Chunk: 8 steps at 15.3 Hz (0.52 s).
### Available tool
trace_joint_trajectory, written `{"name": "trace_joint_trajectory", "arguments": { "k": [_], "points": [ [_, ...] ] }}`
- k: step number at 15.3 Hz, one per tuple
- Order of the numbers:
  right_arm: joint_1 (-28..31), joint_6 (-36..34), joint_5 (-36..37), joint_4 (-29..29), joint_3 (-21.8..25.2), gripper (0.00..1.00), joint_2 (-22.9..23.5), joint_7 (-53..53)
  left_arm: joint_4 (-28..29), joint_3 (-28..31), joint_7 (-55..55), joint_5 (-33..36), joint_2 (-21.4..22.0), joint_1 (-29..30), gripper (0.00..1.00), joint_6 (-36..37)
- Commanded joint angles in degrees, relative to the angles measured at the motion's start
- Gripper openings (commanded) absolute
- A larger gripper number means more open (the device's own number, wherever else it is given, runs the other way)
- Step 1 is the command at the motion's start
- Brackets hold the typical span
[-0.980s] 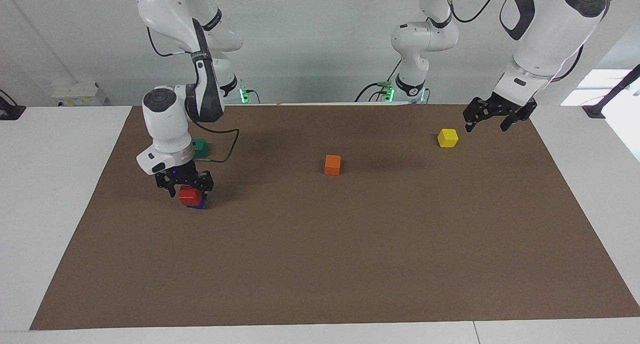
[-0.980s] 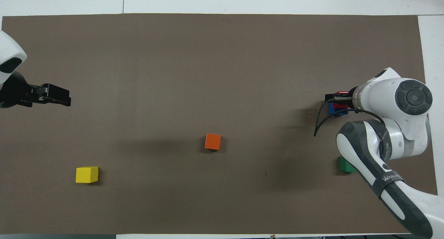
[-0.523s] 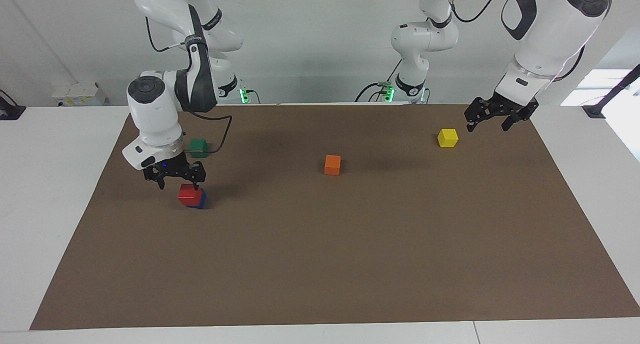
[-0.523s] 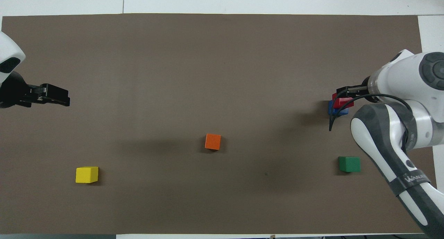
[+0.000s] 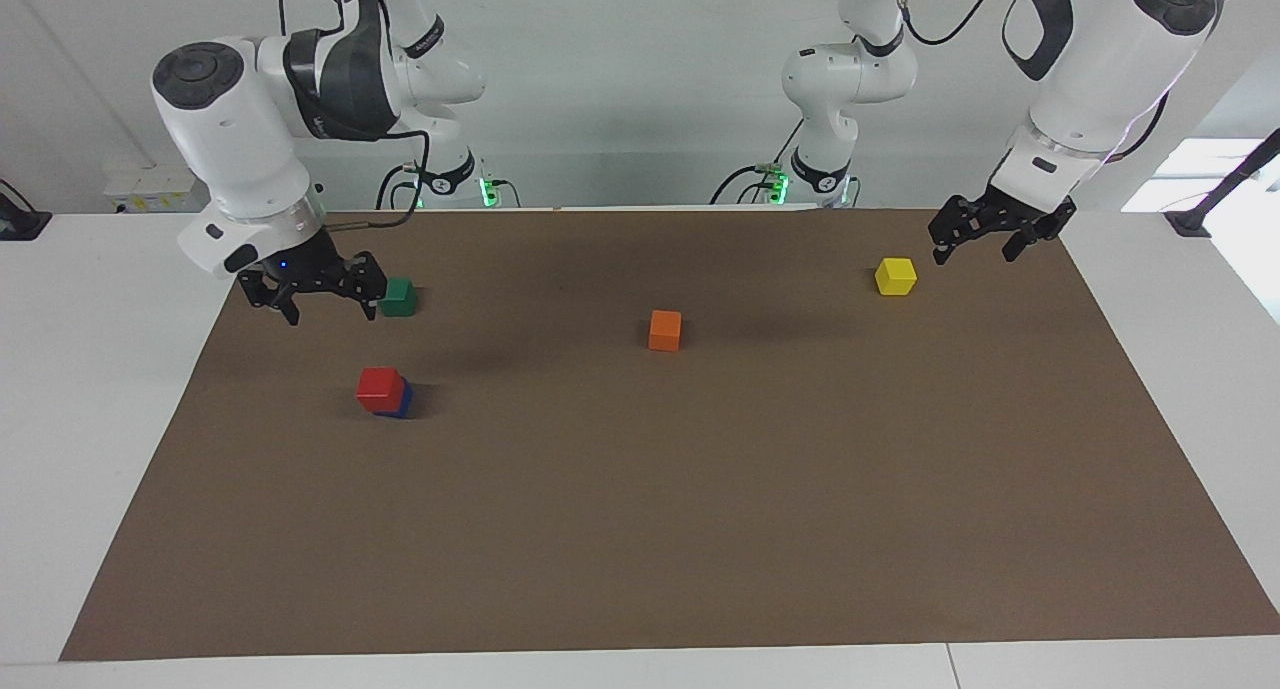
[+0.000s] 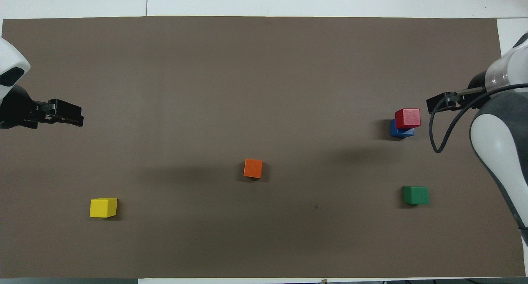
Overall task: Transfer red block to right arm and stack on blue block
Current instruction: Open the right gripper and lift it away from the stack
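Observation:
The red block [image 5: 379, 388] sits on top of the blue block [image 5: 400, 406], a little askew, toward the right arm's end of the table. The stack also shows in the overhead view, red block [image 6: 407, 118] over blue block [image 6: 398, 132]. My right gripper [image 5: 312, 297] is open and empty, raised clear of the stack, over the mat's edge beside the green cube; it also shows in the overhead view [image 6: 442, 102]. My left gripper [image 5: 975, 241] waits open and empty in the air beside the yellow cube, and shows in the overhead view [image 6: 74, 115].
An orange cube [image 5: 664, 330] lies mid-table. A yellow cube [image 5: 895, 276] lies toward the left arm's end. A green cube [image 5: 398, 297] lies nearer to the robots than the stack. All stand on a brown mat [image 5: 700, 529].
My right gripper has let go of the red block, risen and pulled back toward the mat's edge. The red block stays on the blue block. The left arm has barely moved.

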<state>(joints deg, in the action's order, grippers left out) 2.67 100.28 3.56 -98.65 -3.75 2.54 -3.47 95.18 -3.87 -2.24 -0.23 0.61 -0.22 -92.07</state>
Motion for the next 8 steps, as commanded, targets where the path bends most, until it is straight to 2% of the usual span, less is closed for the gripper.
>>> {"name": "trace_joint_trajectory", "arguments": {
  "k": [1, 3, 6, 7, 8],
  "points": [
    [0.8, -8.9, -1.1, 4.2, 0.1, 1.00, -1.3, -2.4, -0.5, -0.1, -1.1, 0.5, 0.2, 0.0, 1.00, 1.1],
    [0.5, -13.1, -1.2, 6.3, 1.0, 1.00, -1.7, -2.7, -0.5, -0.1, -1.2, 0.4, 0.2, 0.0, 1.00, 1.4],
    [-0.8, -14.8, -1.5, 6.4, 3.7, 1.00, -4.1, -2.8, 0.0, -0.2, -0.8, 0.4, 0.7, -0.3, 1.00, 1.4],
    [-3.7, -14.8, -1.5, 5.9, 6.4, 1.00, -4.7, -2.7, 0.0, -0.2, -1.1, 0.4, 0.7, -0.4, 1.00, 1.1],
    [-7.5, -14.8, -1.5, 5.6, 11.0, 1.00, -4.9, -2.7, 0.0, -0.1, -1.1, 0.5, 0.7, -0.4, 1.00, 0.9]
  ]
}}
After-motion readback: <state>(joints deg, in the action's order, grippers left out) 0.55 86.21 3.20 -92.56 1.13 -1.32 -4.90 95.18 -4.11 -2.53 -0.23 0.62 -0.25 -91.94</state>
